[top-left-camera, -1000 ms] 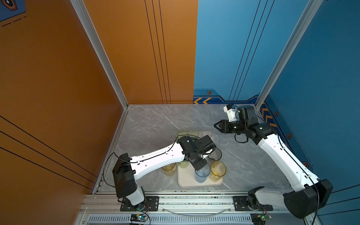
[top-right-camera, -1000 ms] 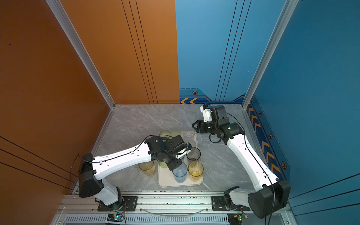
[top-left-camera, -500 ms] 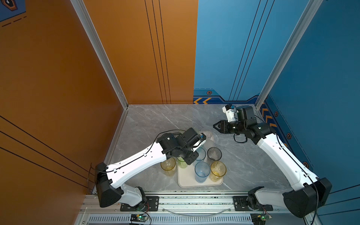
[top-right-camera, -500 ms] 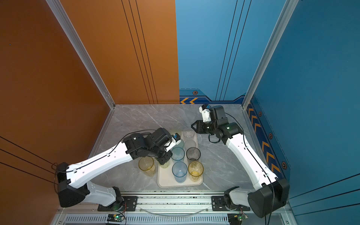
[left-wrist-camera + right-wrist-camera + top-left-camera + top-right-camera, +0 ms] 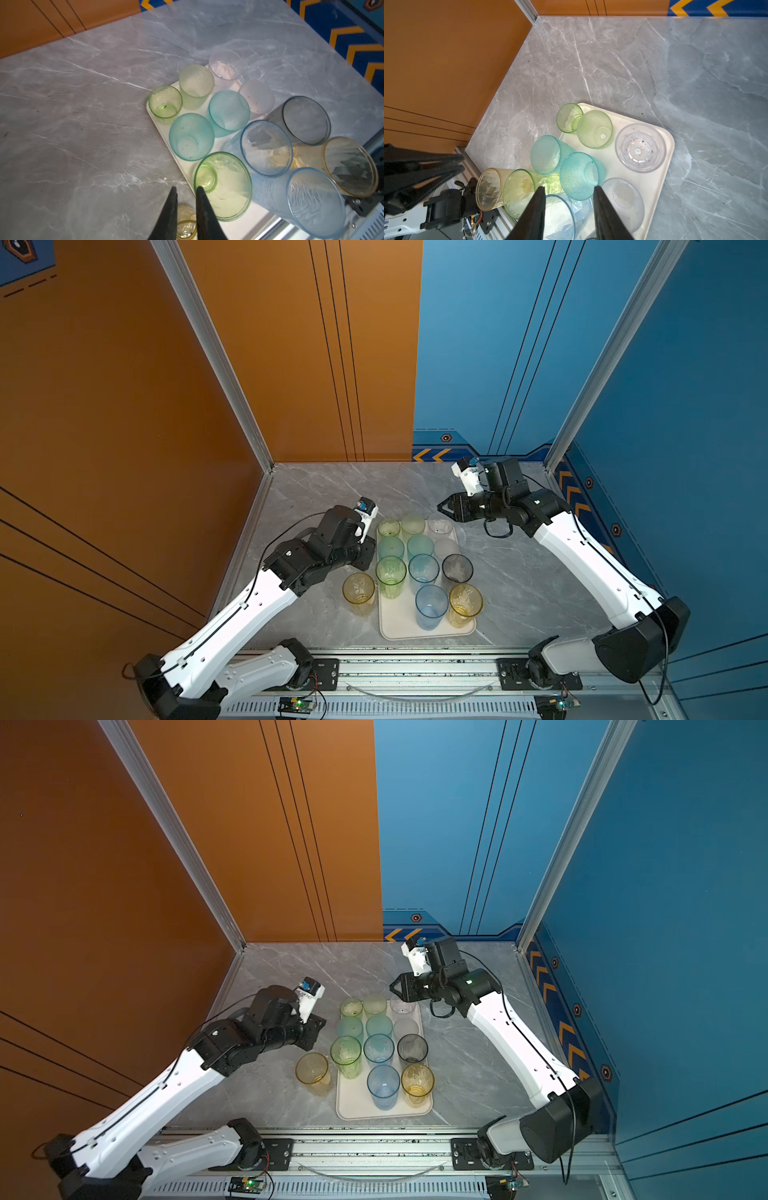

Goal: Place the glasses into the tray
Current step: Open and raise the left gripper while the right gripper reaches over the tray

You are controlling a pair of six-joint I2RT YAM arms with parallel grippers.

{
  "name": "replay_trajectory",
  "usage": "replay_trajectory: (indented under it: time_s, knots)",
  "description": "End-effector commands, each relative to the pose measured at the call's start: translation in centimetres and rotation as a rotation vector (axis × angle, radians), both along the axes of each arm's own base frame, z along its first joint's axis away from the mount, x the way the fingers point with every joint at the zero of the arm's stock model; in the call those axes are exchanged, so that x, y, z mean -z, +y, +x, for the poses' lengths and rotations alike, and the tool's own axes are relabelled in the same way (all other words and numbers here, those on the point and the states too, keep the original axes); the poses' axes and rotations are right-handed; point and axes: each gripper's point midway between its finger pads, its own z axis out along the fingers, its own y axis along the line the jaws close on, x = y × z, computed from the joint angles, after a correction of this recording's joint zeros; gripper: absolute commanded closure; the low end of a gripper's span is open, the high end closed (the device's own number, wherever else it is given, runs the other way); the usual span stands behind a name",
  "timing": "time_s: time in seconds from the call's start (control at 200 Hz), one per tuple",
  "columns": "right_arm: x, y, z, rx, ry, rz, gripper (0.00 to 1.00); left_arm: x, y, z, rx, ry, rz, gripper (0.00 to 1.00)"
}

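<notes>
sees eleven glasses (image 5: 423, 568) upright on the tray (image 5: 397, 624) and one yellow glass (image 5: 358, 593) off it, on the desk (image 5: 316, 497) just beside the tray's left edge. finds the left gripper (image 5: 185, 189) empty near that glass, with jaws drawn to a narrow slit; finds the right gripper (image 5: 569, 188) empty over the tray's far end, with jaws moderately apart. expects a light, thin-walled, slick and probably brittle tumbler, easy to tip or to knock against the green neighbour (image 5: 390, 572). advises pinching one wall at the rim, one finger inside, one outside, lifting straight, then setting down in the bare near-left corner.
</notes>
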Motion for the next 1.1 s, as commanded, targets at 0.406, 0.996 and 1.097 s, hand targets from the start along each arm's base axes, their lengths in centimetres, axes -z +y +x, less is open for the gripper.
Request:
replay_trajectory:
  time_s: [0.406, 0.996, 1.097]
  knots:
    - [2.9, 11.0, -8.4, -0.527, -0.067, -0.268, 0.67, -3.2, 6.7, 2.0, -0.328, -0.278, -0.065, 0.82]
    - [7.1, 17.3, -12.8, -0.728, -0.060, -0.447, 0.70, -6.7, 12.6, -0.5, -0.467, -0.352, -0.039, 0.78]
    - [8.3, 18.1, -12.6, -0.735, -0.075, -0.505, 0.71, -7.0, 12.9, -0.7, -0.472, -0.362, -0.047, 0.78]
